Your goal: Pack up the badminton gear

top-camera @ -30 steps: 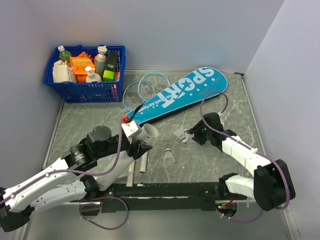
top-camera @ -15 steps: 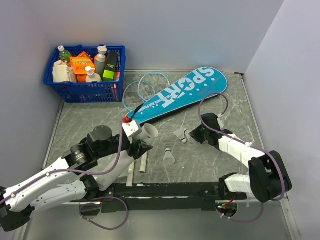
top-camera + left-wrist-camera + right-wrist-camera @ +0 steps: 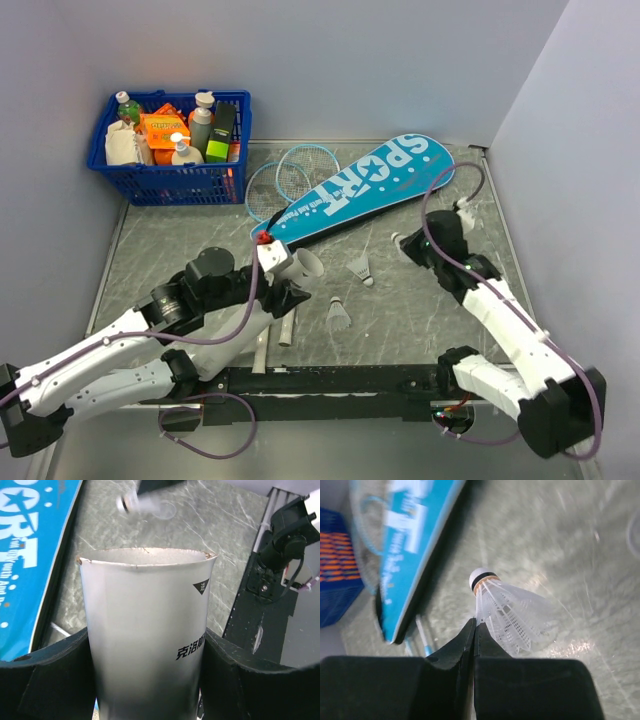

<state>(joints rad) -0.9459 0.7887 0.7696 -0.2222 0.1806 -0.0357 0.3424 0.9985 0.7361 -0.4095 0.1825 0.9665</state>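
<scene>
**Shuttlecock to tube**

Our right pincer point(image 3: 475, 630) pinches the shuttlecock point(image 3: 512, 612) by its skirt, aloft toward the bench's right edge. Left pincer point(image 3: 147, 660) clamps the paper tube point(image 3: 145, 605) toward the near edge. We'd lead cork-first, releasing low.

left gripper point(image 3: 288, 276): clamped round a grey cup point(image 3: 304, 264), cup mouth facing the right jaws | right gripper point(image 3: 405, 243): small white shuttlecock point(image 3: 397, 239) at its tip | loose shuttlecock point(image 3: 360, 268): lying between the two sets of jaws | second loose shuttlecock point(image 3: 338, 314): just beside the left jaws | teal bag point(image 3: 365, 185): beyond both sets of jaws
</scene>
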